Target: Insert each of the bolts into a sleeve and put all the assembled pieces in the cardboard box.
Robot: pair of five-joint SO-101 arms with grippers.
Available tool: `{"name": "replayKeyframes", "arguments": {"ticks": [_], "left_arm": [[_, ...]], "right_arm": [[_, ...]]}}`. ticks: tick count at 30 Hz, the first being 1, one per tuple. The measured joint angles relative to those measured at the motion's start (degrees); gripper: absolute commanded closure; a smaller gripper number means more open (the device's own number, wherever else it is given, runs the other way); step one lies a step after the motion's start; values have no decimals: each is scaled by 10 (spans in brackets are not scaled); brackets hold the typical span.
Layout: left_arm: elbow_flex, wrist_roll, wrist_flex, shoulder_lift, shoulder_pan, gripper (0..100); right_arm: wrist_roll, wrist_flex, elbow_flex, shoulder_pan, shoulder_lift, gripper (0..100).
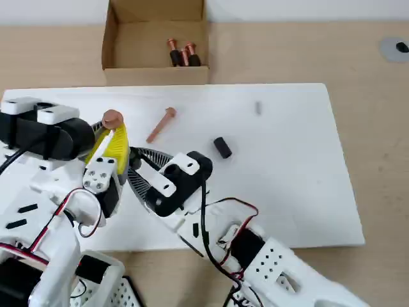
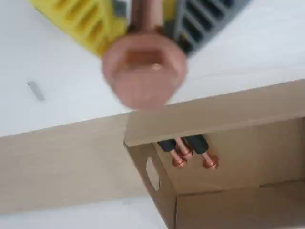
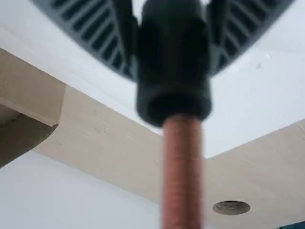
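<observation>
L gripper pinches the copper bolt under its head; R gripper clamps the black sleeve, shaft seemingly threaded through. Any pull off-axis could jam or drop it short of the cardboard box.

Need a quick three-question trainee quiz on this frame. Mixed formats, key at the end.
1. How many assembled pieces lie in the box?
2. True or false: the loose bolt and the loose sleeve lie apart on the board.
3. The right tool grips: A) a bolt head B) a sleeve C) nothing.

Key: 1. two; 2. true; 3. B
</observation>
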Motion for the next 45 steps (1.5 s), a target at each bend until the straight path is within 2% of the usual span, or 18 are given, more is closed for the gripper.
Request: {"name": "replayKeyframes", "arguments": {"ticks": [13, 23, 32, 45], "left_arm": [[-1, 23, 10, 0, 0, 992], [47, 25, -48, 4, 0, 992], [53, 25, -52, 1, 0, 991], [17, -3, 18, 1, 1, 990]], "right_arm": [[0, 0, 0, -1, 0, 989], [-1, 0, 0, 1, 0, 989], [-2, 0, -1, 1, 0, 989], [0, 0, 0, 5, 0, 989]]}}
